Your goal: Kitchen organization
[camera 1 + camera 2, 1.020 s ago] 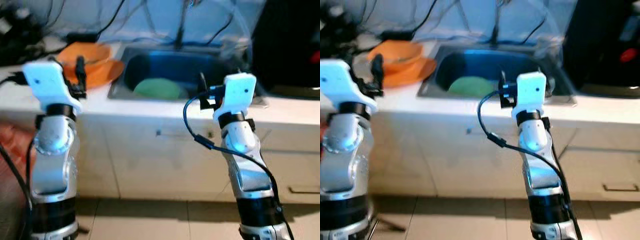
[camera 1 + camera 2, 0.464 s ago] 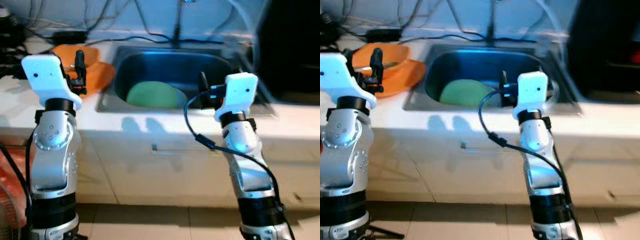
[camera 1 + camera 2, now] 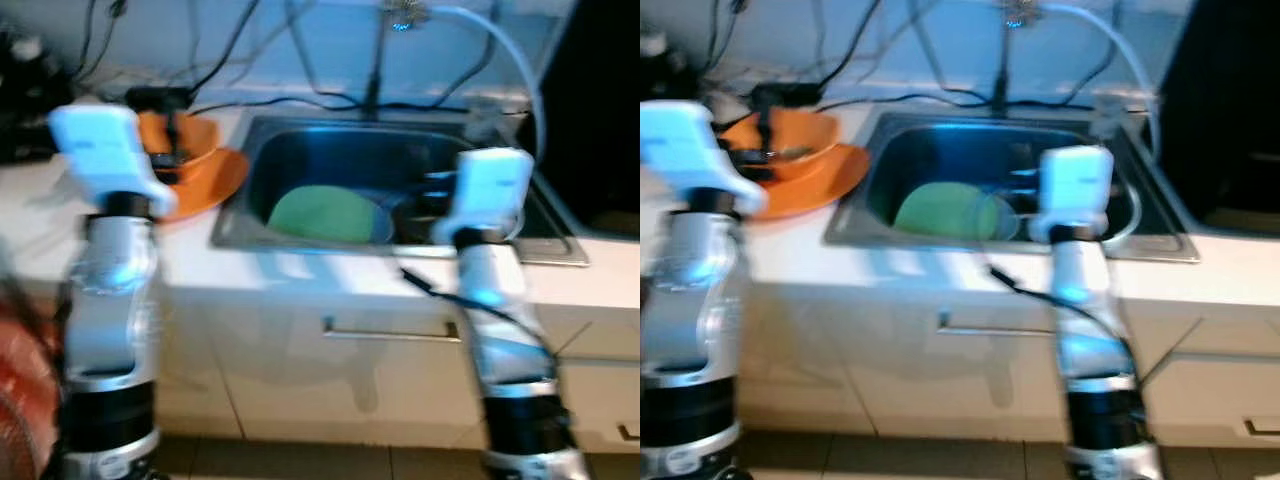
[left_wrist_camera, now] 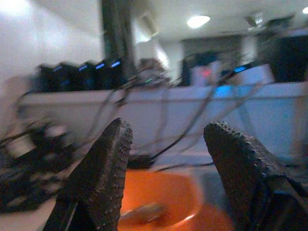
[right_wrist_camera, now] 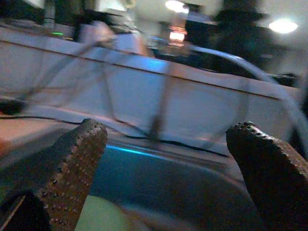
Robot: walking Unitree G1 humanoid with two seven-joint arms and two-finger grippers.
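The white surface (image 3: 250,275) carries a steel sink (image 3: 300,150) holding a green plate (image 3: 325,213), with an orange bowl (image 4: 159,199) on an orange plate (image 3: 215,180) just beside the basin. Both hands are raised, wide open and empty: the left hand (image 4: 166,163) faces the bowl, the right hand (image 5: 166,168) the sink. The views are blurred, so I judge it wiser to steady before reaching, then approach the bowl's rim squarely.
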